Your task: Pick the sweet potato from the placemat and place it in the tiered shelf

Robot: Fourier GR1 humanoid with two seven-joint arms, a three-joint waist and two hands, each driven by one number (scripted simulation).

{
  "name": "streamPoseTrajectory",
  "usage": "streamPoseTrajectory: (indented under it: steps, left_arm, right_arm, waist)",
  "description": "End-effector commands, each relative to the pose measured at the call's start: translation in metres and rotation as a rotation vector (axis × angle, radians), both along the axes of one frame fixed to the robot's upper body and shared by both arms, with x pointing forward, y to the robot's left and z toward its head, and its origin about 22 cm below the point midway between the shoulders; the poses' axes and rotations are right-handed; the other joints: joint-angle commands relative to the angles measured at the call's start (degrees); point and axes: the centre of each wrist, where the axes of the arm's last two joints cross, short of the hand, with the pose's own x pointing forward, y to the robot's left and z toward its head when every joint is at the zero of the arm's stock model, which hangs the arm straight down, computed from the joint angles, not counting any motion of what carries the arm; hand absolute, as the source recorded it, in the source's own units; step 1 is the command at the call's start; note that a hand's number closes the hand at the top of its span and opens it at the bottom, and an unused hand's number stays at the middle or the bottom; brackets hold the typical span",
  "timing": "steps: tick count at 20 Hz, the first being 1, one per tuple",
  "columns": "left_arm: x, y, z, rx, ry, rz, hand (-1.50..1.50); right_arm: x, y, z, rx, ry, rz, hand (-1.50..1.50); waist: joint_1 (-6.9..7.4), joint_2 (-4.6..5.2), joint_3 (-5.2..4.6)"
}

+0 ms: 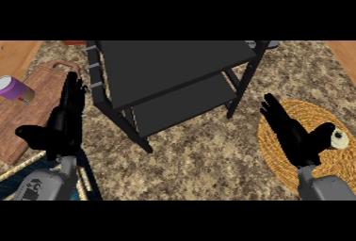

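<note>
On the placemat, donut just beside the thumb of the right hand, fingers straight and apart.

Both arms come in from the lower edge. The grey left forearm rises almost straight up at the view's left. The left hand is spread flat, its fingers straight and close together, pointing away from the body, and its thumb is splayed out to the left. The right forearm leans up and to the left. The right hand is likewise flat, fingers straight and aimed up-left, thumb spread to the right. The hands are well apart.
</note>
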Motion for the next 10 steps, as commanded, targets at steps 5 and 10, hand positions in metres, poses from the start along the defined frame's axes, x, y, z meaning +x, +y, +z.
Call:
streamPoseTrajectory:
  steps: [5,10]
  left_arm:
    - [-0.033,0.034,-0.060,-0.020,0.395,0.053,0.00]
    - [-0.054,0.048,-0.079,-0.110,0.562,0.027,0.00]
  right_arm:
    - [0.011,-0.113,0.110,-0.693,-0.386,-0.315,1.50]
    - [-0.029,-0.192,0.103,-1.024,-0.118,-0.694,1.50]
  waist:
    - [-2.38,0.04,-2.97]
    - [-3.19,0.54,-2.66]
